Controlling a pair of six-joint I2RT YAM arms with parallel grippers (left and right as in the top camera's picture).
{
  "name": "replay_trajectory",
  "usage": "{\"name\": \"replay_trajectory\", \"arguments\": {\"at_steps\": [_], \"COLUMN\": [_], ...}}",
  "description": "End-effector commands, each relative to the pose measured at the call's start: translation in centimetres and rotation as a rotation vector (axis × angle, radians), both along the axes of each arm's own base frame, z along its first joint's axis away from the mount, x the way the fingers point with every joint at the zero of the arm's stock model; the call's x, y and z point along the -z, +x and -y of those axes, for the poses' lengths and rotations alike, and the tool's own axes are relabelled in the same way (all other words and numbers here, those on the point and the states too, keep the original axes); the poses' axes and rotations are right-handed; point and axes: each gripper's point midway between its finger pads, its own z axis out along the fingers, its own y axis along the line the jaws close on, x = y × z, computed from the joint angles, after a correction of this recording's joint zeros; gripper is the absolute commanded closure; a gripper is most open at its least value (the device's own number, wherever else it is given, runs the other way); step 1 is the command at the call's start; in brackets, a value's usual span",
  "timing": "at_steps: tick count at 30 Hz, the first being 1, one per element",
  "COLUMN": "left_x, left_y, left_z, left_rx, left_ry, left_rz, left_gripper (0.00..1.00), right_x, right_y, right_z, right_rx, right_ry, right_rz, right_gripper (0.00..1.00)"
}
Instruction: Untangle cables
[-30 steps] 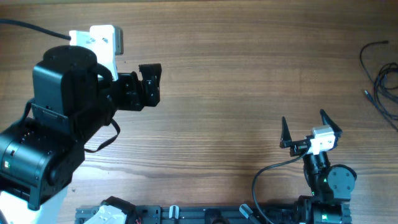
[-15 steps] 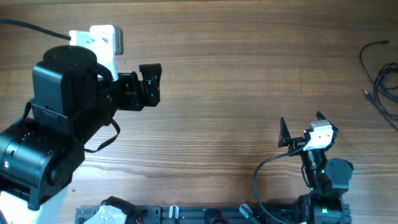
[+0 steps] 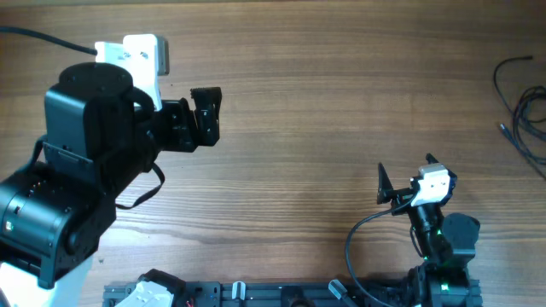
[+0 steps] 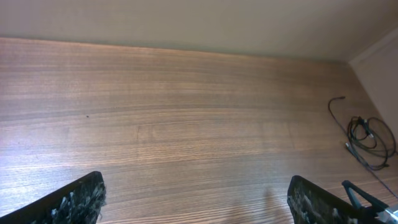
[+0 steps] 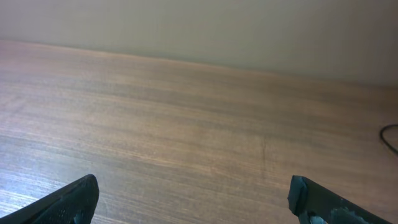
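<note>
Two arms at a wooden table (image 3: pixel 299 128), seen from above. At far left, the bulky black housing of the left arm (image 3: pixel 81 145), with a white camera block (image 3: pixel 132 55) on its upper side and a thick black wire (image 3: pixel 34 34) trailing off toward the top left corner. Just right of that, the left gripper (image 3: pixel 213 115), pointing right over bare wood. Wide open, gripping nothing, touching nothing. Same in the left wrist view: two black fingers (image 4: pixel 78 202) in the bottom corners, far apart, only wood grain between.

Along the bottom edge, a black mounting rail (image 3: pixel 256 294). Further right, low in the overhead view, the right arm (image 3: pixel 444 247) on its base, with a looping black wire (image 3: pixel 358 243) curving out to its left. Above that, the right gripper (image 3: pixel 405 166), aimed up the table, beside a small white module (image 3: pixel 433 183). Also spread fully, empty, well clear of the cords. Right wrist view: black fingertips (image 5: pixel 74 199) at both lower corners, bare wood ahead, pale wall (image 5: pixel 199 25) beyond.

At the far right edge of the table, the cables (image 3: pixel 522 111): thin black cords in loose overlapping loops, partly cut off by the frame, one free end curving toward the top. Well apart from both grippers. From the left wrist view, visible as a small tangle near the far right corner, lying flat on the wood. In the right wrist view, only a short black arc at the right edge.
</note>
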Motion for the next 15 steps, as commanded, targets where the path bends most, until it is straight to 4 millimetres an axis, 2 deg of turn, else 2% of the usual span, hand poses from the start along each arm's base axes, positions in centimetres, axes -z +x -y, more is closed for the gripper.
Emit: {"name": "replay_trajectory", "arguments": {"at_steps": [1,6,11,15], "left_x": [-1.1,-1.4,-2.1,-3.1], "left_y": [-0.6,-0.8,-0.9,-1.9], "left_z": [-0.4,-0.4,-0.5,-0.9], "left_rx": [0.005,0.005,0.004,0.001], "left_ry": [0.007,0.002,-0.01,-0.029], "left_rz": [0.043,0.053,0.081,0.119], "left_gripper": [0.04,0.04,0.09,0.15], "right_x": [-1.5,-4.6,-4.5,-4.4], "right_y": [-0.2,-0.8,-0.8,-0.8], "right_z": [0.0,0.0,0.0,0.0], "right_rx": [0.006,0.005,0.004,0.005], "right_ry": [0.01,0.005,0.005,0.005], "right_rz": [0.064,0.2,0.196,0.195], "right_gripper": [0.0,0.0,0.0,0.0]}}
